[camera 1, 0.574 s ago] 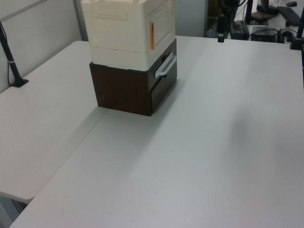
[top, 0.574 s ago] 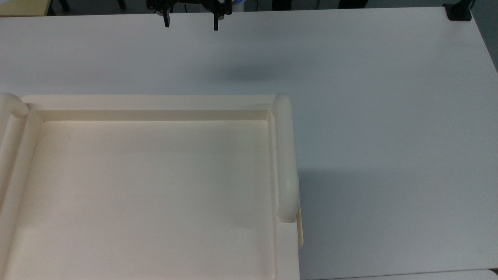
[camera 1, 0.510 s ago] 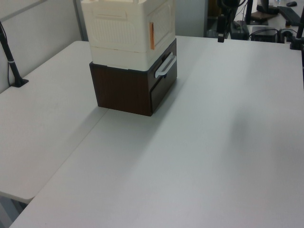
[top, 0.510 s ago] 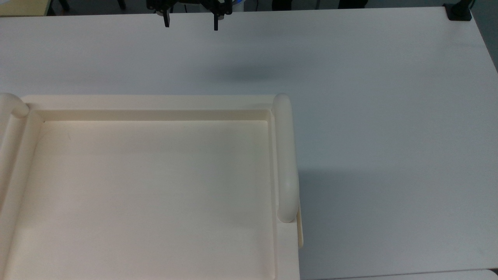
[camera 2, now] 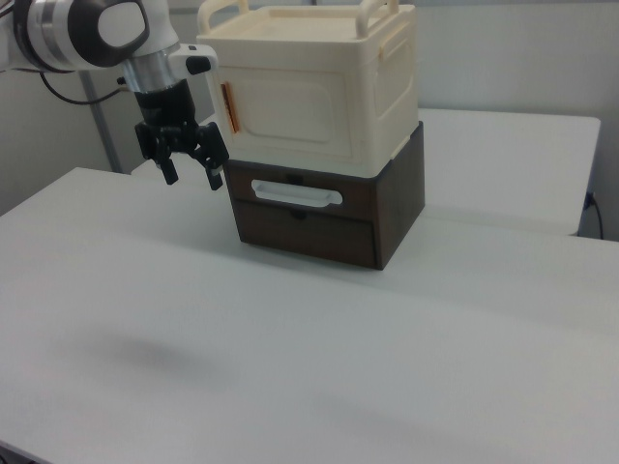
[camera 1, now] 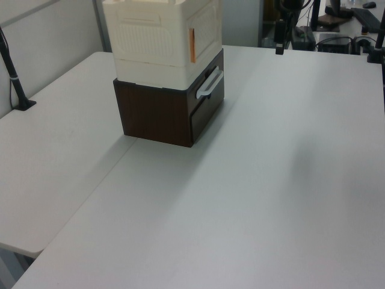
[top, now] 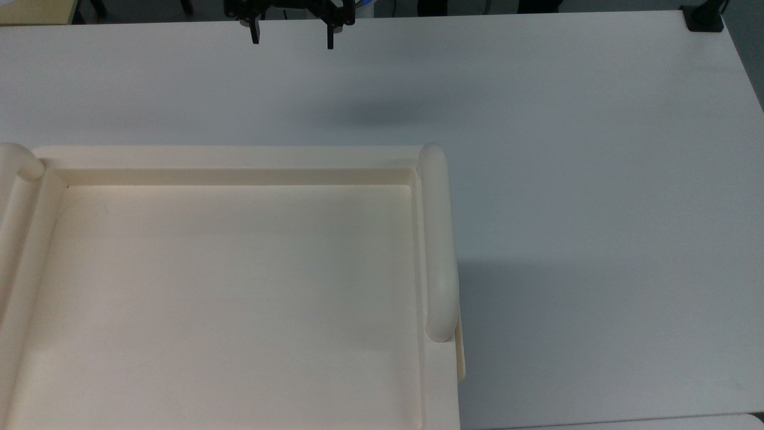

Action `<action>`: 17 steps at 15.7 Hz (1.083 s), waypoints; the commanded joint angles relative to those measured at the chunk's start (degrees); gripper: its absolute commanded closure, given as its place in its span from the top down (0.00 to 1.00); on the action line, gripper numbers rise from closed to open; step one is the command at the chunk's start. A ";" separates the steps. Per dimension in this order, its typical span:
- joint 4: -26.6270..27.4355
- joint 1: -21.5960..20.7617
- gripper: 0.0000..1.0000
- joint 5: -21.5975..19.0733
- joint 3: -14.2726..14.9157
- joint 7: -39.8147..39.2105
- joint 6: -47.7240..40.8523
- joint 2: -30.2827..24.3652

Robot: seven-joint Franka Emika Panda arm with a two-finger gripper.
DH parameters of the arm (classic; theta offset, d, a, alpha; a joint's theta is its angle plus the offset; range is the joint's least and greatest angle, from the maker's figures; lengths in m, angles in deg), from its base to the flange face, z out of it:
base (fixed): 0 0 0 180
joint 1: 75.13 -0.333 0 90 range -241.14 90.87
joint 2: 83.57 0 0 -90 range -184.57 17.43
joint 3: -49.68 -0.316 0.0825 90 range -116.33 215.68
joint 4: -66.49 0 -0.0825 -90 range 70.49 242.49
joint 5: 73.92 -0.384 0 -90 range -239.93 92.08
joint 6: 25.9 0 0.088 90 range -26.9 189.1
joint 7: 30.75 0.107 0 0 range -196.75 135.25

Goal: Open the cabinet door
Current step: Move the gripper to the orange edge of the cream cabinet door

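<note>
While the gripper [camera 2: 186, 169] hangs above the table [camera 2: 319, 329] with its jaws apart and empty, the cabinet door [camera 2: 290, 111] sits shut on the front of the cabinet [camera 2: 377, 87], atop a dark drawer unit [camera 2: 387, 222] — just to the right view's right of the jaws, its orange strip [camera 2: 228, 106] running upright along the nearest edge.

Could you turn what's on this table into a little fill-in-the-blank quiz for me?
1. The cream-white cabinet stands on top of a dark ____ drawer unit.
2. The cabinet door is ____, lying flush with the front.
3. The gripper hangs above the table with its fingers ____, holding nothing.
4. The handle on the drawer unit is ____ in colour.

Missing words: brown; closed; open; white
</note>
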 commanded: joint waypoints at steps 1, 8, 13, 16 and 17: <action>-0.53 0.03 1.00 -1.25 0.36 -0.20 -0.34 0.17; -11.22 -0.50 1.00 -2.47 0.10 2.24 4.49 9.82; -16.35 -3.74 1.00 -1.69 0.19 10.51 17.65 14.84; -16.61 -5.68 1.00 2.17 -0.07 12.19 26.27 16.16; -16.61 -6.12 1.00 2.70 -0.07 12.19 29.08 16.51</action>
